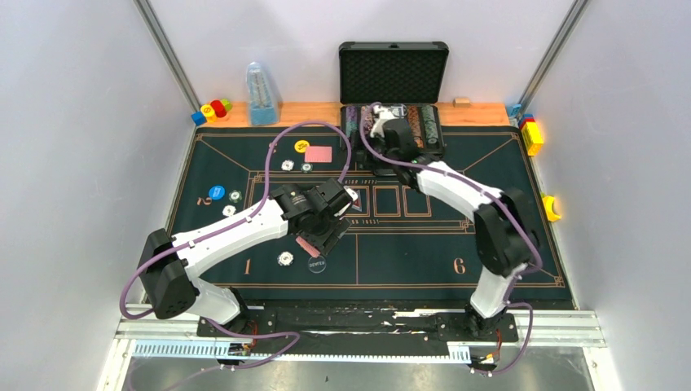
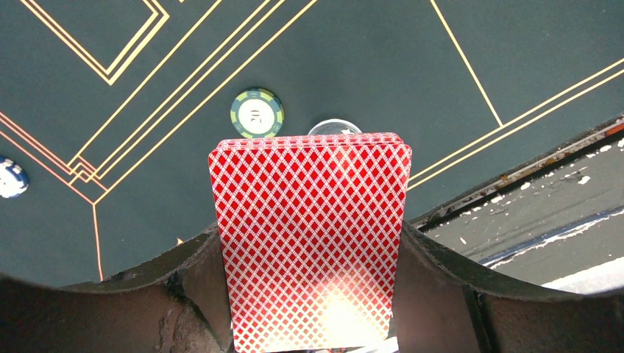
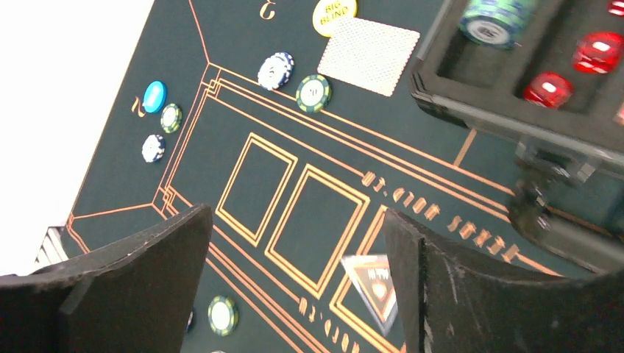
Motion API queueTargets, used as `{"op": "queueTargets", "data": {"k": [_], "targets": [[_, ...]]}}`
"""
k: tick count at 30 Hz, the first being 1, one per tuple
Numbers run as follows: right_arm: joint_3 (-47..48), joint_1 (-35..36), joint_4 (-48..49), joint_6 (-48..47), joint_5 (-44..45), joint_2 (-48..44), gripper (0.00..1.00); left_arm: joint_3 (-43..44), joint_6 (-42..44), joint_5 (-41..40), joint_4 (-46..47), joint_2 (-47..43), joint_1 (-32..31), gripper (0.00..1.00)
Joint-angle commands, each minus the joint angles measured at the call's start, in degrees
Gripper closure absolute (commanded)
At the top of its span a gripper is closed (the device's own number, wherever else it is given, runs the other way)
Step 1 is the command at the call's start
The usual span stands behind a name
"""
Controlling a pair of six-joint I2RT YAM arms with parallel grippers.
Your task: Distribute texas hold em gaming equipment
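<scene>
Noting containers first: a black case (image 1: 393,72) stood open at the far edge of the worktop (image 1: 318,112), lid upright, its tray lined with rows of chips. The right wrist view showed a stack of green chips (image 3: 491,16) in one compartment and red dice (image 3: 548,88) in another. The right end effector (image 3: 294,287) hovered by the case front, fingers spread wide, holding nothing. The left end effector (image 2: 312,250) was closed on a deck of red-backed cards (image 2: 309,191), held above the green mat (image 1: 407,244) near the printed "1". Other mat numerals read "2", "3" and "6". A yellow disc (image 3: 333,15) read "BIG BLIND", with a pink-backed card (image 1: 319,153) lying face down just beside it. A dark disc (image 1: 316,264) below the deck appeared to read "DEALER". A blue disc (image 1: 216,193) sat by the "2" with two chips near it. A green chip (image 2: 257,112) lay beyond the deck, which hid most of the dark disc behind it. A blue bottle-like object (image 1: 262,94) and toy blocks (image 1: 212,110) stood at the far left corner.
</scene>
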Motion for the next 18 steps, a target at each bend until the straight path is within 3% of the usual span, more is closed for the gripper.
{"op": "queueTargets", "data": {"k": [1,6,11,14,18], "targets": [[-13.09,-3.22,5.95,4.55,-1.89,-10.91,0.09,-0.37,1.11,2.09,2.56,-2.19,-0.26,1.00],[-29.62,-6.50,17.78,10.66,-22.29,-21.25,0.03,-1.23,1.87,3.64,3.77,-3.72,-0.23,1.00],[-39.82,-6.31,33.99,21.29,-40.80,-22.30,0.05,-1.52,2.30,5.03,4.00,-3.80,-0.26,1.00],[-41.63,-4.80,42.50,27.52,-45.37,-18.91,0.06,-1.76,2.60,5.97,4.56,-4.03,-0.26,1.00],[-41.01,-2.54,47.00,31.36,-45.58,-15.28,0.07,-1.97,2.75,6.55,4.80,-4.03,-0.26,1.00]]}}
